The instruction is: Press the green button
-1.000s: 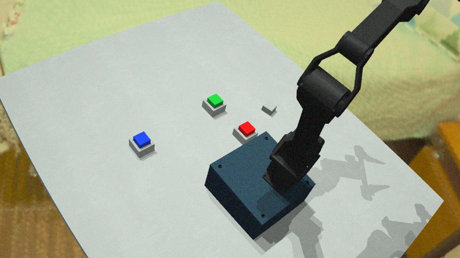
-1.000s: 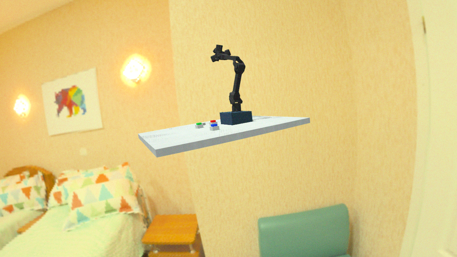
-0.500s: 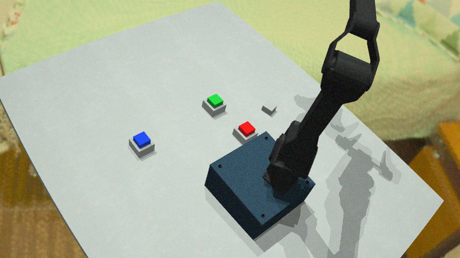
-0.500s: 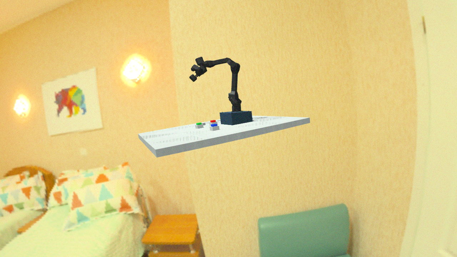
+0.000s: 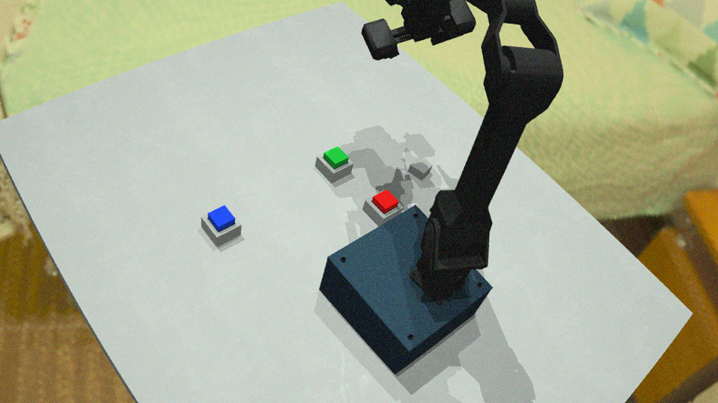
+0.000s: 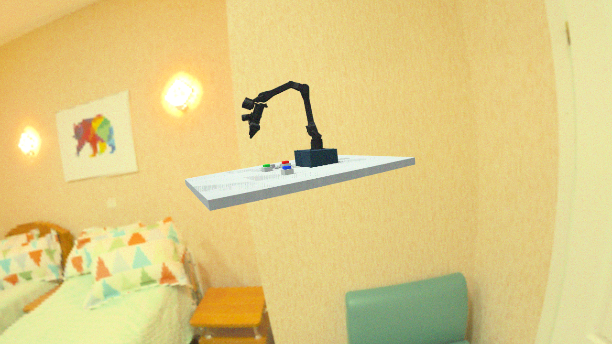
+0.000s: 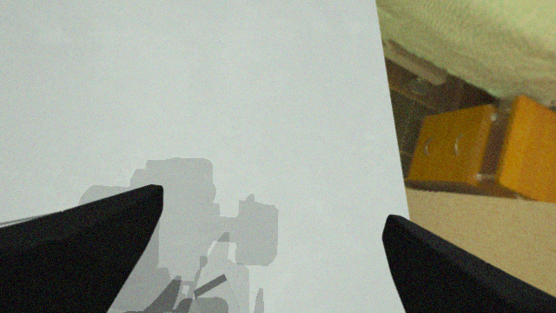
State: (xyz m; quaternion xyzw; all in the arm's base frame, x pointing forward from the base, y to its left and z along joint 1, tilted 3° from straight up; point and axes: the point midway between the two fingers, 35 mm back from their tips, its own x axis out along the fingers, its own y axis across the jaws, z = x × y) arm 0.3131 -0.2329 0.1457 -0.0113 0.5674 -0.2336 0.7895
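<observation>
The green button (image 5: 335, 156) (image 6: 266, 165) sits raised on its grey base on the table. My gripper (image 5: 409, 48) (image 6: 251, 135) (image 7: 275, 211) is open and empty, high above the table, well above and away from the green button. In the wrist view its two black fingertips stand wide apart over bare table and the arm's shadow. No button shows in the wrist view.
A red button (image 5: 385, 200) (image 6: 285, 162) stands close to the blue arm base (image 5: 369, 288) (image 6: 315, 158). A blue button (image 5: 221, 217) (image 6: 286, 167) stands farther off. A small grey block (image 5: 419, 168) lies in shadow near the red button. The table (image 5: 140, 140) (image 7: 282, 87) has open edges.
</observation>
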